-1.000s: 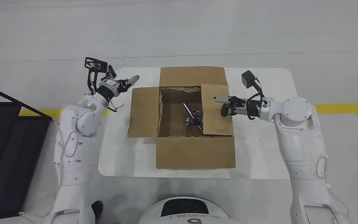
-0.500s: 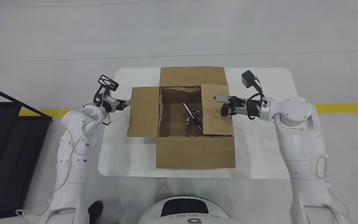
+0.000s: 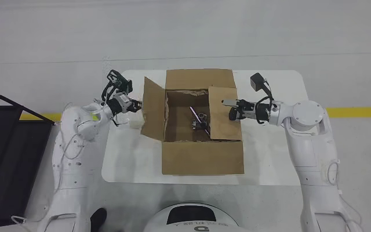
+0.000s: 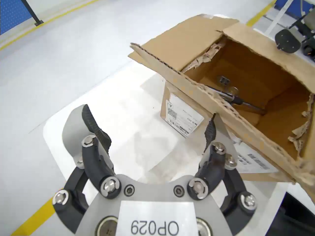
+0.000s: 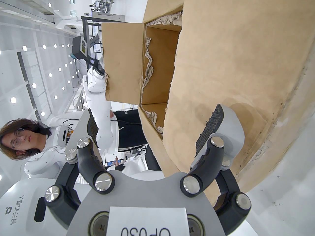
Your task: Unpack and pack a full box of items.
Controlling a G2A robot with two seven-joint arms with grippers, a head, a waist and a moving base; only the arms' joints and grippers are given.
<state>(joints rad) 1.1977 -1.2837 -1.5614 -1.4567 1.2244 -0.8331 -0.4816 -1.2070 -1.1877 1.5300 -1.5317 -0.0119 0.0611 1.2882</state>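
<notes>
While left jaws and right jaws gape, 1 tilted box flap (image 3: 152,110) stands beside the left.

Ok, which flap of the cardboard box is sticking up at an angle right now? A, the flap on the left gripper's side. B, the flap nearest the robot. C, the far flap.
A: in the top view the left flap stands tilted up right beside the open left gripper, while the far flap and the near flap lie spread out flat.
</notes>
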